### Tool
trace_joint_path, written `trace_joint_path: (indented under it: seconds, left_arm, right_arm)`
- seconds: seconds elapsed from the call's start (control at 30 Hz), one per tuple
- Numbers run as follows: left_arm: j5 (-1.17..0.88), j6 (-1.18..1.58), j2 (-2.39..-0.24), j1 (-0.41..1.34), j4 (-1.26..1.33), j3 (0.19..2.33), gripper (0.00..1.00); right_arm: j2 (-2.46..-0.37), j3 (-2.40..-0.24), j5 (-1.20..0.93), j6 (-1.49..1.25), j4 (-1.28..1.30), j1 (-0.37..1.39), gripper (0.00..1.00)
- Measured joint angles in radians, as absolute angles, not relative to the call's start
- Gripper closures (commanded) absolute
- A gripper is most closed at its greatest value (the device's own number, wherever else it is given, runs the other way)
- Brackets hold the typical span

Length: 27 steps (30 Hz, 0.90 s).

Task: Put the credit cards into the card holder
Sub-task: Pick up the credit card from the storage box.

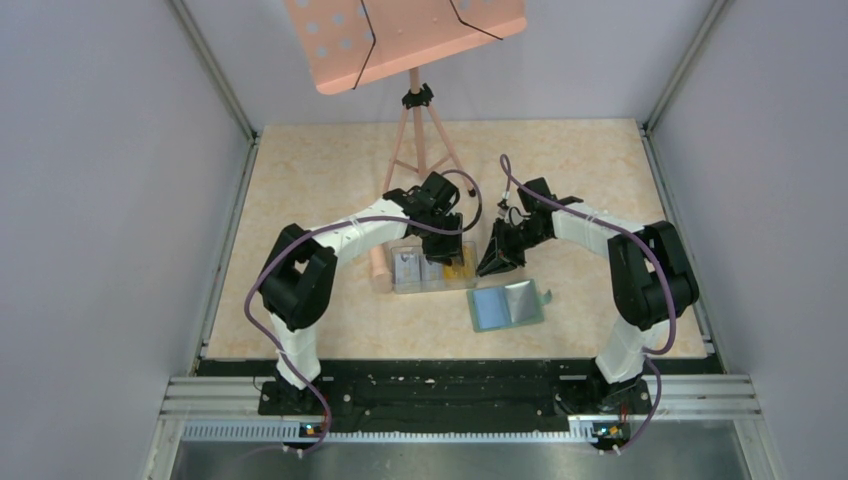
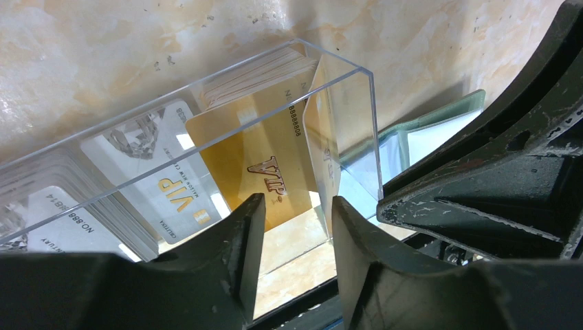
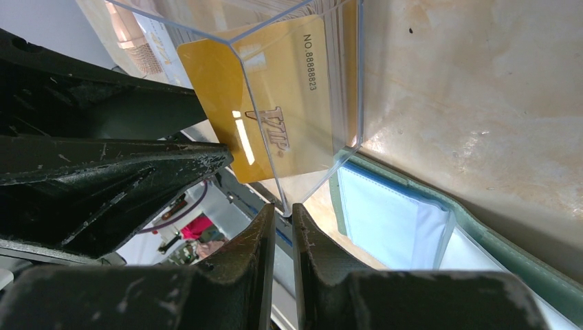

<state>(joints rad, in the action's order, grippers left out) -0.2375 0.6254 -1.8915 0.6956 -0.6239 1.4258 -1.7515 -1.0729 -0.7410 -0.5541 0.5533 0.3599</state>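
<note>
A clear plastic box (image 1: 430, 288) holds the credit cards: orange-yellow VIP cards (image 2: 268, 165) at its right end and white-grey cards (image 2: 151, 172) to the left. The orange-yellow cards also show in the right wrist view (image 3: 275, 89). My left gripper (image 1: 447, 245) hovers over the box's right end, open and empty (image 2: 299, 203). My right gripper (image 1: 497, 262) is at the box's right corner, its jaws nearly closed on the clear wall edge (image 3: 283, 210). The green card holder (image 1: 507, 305) lies open just right of the box, pale blue sleeves up (image 3: 385, 220).
A pink music stand (image 1: 405, 35) on a tripod (image 1: 420, 140) stands at the back; a separate pink cylinder lies beside the box's left end (image 1: 378, 262). My right gripper's body (image 2: 495, 179) crowds close to the left fingers. Grey walls enclose the table.
</note>
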Motion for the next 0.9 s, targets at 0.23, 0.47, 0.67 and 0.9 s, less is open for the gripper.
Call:
trace_joint_path:
  seconds: [0.23, 0.47, 0.67, 0.9]
  left_arm:
    - [-0.275, 0.625, -1.909, 0.696, -0.617, 1.453, 0.89]
    - [-0.323, 0.629, -1.929, 0.696, -0.583, 1.462, 1.00]
    - [-0.325, 0.629, -1.929, 0.696, -0.580, 1.462, 1.00]
    - [-0.323, 0.642, -1.882, 0.697, -0.576, 1.460, 1.00]
  right_arm:
    - [-1.752, -1.073, -0.742, -0.554, 0.553, 0.360, 0.85]
    - [-1.752, -1.073, -0.741, -0.554, 0.553, 0.360, 0.85]
    - [-1.742, -1.074, -0.733, -0.554, 0.553, 0.360, 0.84]
    - [-1.690, -1.101, -0.704, -0.546, 0.569, 0.359, 0.77]
